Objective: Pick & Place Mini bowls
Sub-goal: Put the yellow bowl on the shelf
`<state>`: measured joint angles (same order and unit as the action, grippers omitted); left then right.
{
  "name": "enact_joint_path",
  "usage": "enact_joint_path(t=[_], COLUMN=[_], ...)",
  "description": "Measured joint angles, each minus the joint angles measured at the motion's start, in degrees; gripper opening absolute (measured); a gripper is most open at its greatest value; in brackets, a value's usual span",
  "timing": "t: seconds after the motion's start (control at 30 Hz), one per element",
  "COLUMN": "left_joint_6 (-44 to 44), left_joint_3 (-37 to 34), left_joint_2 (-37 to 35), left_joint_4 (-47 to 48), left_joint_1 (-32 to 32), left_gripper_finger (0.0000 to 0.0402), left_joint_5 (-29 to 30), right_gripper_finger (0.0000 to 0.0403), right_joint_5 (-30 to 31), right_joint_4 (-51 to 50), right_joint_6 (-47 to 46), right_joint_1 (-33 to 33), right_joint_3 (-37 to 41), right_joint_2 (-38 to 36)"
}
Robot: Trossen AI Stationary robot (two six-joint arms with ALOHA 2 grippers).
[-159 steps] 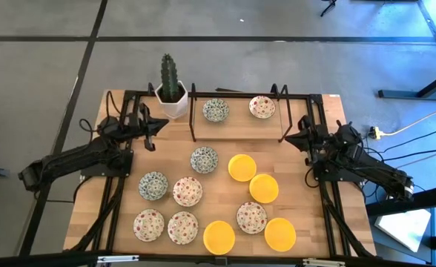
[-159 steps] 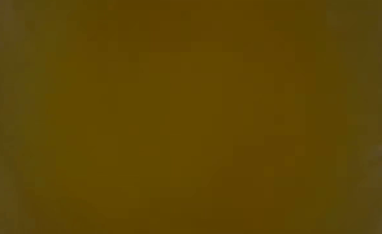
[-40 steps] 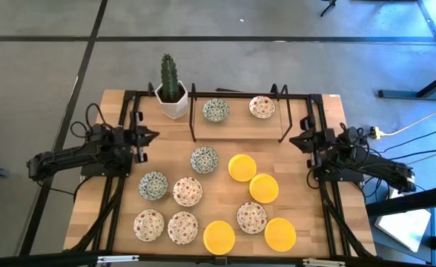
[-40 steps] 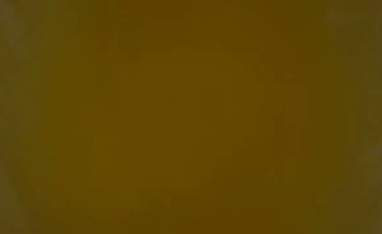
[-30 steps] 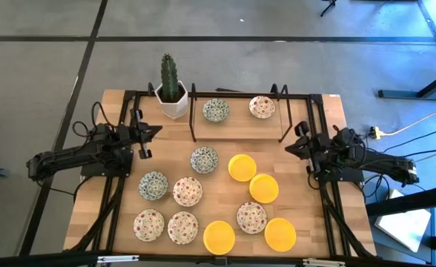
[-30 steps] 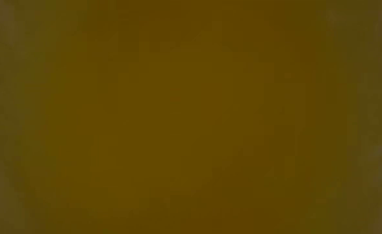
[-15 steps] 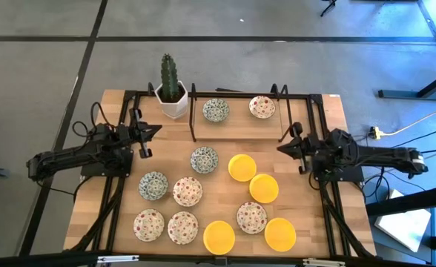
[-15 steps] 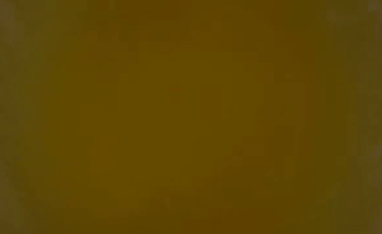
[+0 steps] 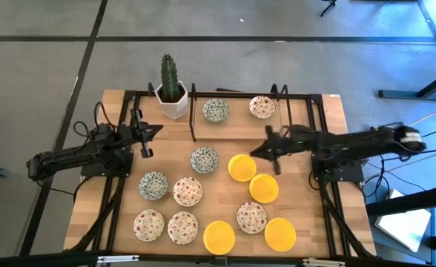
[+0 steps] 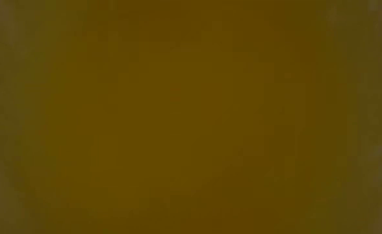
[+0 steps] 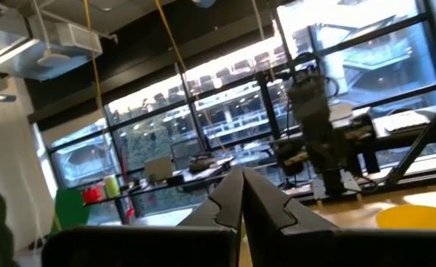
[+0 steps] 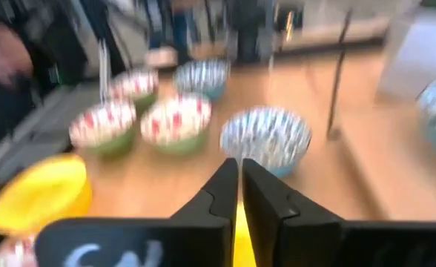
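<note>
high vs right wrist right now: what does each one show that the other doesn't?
Only the high view: the whole table, the cactus in its white pot, the rack with two patterned bowls, all four yellow bowls, the left gripper waiting shut at the left side, and the right arm stretched toward the middle.

Only the right wrist view: the right gripper up close, fingers nearly together and holding nothing.

Both: the blue-green bowl ahead of the right gripper, red-speckled bowls beyond it, and a yellow bowl.

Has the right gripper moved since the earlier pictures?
Yes. The right gripper has reached from the table's right edge toward the middle, now beside the yellow bowl near the black rack.
</note>
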<state>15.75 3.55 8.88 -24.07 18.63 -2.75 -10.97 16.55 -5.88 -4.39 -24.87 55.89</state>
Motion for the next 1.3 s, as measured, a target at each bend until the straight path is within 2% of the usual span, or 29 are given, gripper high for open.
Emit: enact_joint_path(t=[0.23, 0.4, 0.57, 0.8, 1.0, 1.3], left_joint_6=[-0.02, 0.0, -0.07, -1.02, -1.73, -2.61], left_joint_3=[0.0, 0.0, 0.0, 0.0, 0.0, 0.0], left_joint_2=[0.27, 0.37, 0.37, 0.37, 0.39, 0.37], left_joint_4=[0.64, 1.18, 1.25, 1.26, 1.68, 1.63], left_joint_1=[0.0, 0.0, 0.0, 0.0, 0.0, 0.0], left_gripper_finger=[0.0002, 0.0008, 0.0004, 0.0003, 0.0009, 0.0003], left_joint_5=[3.31, 3.25, 3.25, 3.21, 3.2, 3.17], right_gripper_finger=[0.0086, 0.0146, 0.0184, 0.0196, 0.0196, 0.0196], right_joint_5=[11.97, 12.93, 12.97, 13.79, 18.95, 18.96], right_joint_4=[-18.39, -30.36, -42.54, -47.16, -48.9, -53.15], right_joint_6=[3.56, 4.85, 5.9, 8.31, 7.28, 3.99], right_joint_1=[3.63, 3.96, 3.96, 3.96, 3.95, 3.94], right_joint_3=[-16.09, -26.69, -35.01, -36.76, -36.76, -36.76], right_joint_2=[18.23, 25.55, 31.5, 35.62, 36.38, 36.71])
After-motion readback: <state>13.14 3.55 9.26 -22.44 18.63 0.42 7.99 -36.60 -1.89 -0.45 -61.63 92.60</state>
